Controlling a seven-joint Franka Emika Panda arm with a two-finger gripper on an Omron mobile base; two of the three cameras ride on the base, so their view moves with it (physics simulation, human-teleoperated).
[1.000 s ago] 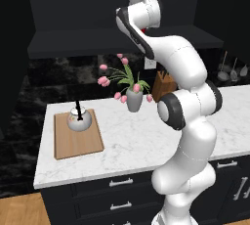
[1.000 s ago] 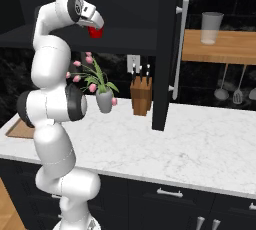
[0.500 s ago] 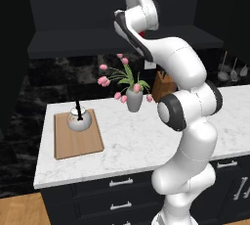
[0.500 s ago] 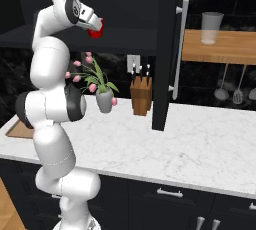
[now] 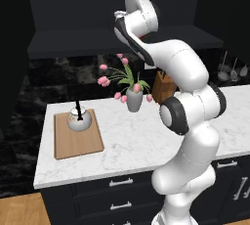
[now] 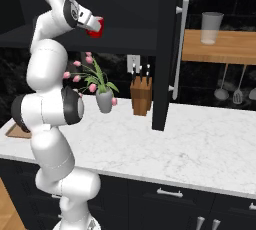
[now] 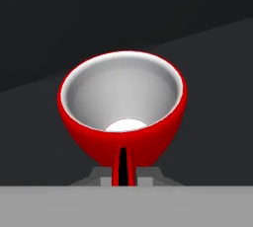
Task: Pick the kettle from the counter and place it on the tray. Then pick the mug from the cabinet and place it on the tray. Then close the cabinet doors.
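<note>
tray [image 5: 78, 141]: a flat light-brown board at the left end of the table [image 5: 146, 141], lying flat on the marble; its corner peeks out behind the arm at the left edge of the right base view.
kettle [image 5: 79, 120]: a squat silver-white body with a thin black handle standing upright, sitting on the rear half of the tray.
vase of tulips [image 5: 133, 97]: a grey vase with pink flowers, on the table to the right of the tray and well apart from it.
knife block [image 6: 141, 95]: brown, at the back of the table just right of the vase, against the dark wall.
mug [image 7: 123, 107]: bright red with a pale inside, up at the cabinet shelf [image 6: 125, 39]; in the hand view its mouth faces the camera and its thin handle points down toward the jaws.
gripper [image 6: 90, 24]: raised to shelf height at the top of the arm, its jaws closed narrow on the mug's handle; in the right base view the red mug sits right at its tip.
cabinet door [image 6: 167, 49]: a tall black panel with a long vertical silver handle, swung open and standing out over the table to the right of the knife block.
wooden shelf [image 6: 220, 46]: light brown, on the wall at the far right, carrying a pale tumbler [image 6: 211, 27]; utensils hang below it.
</note>
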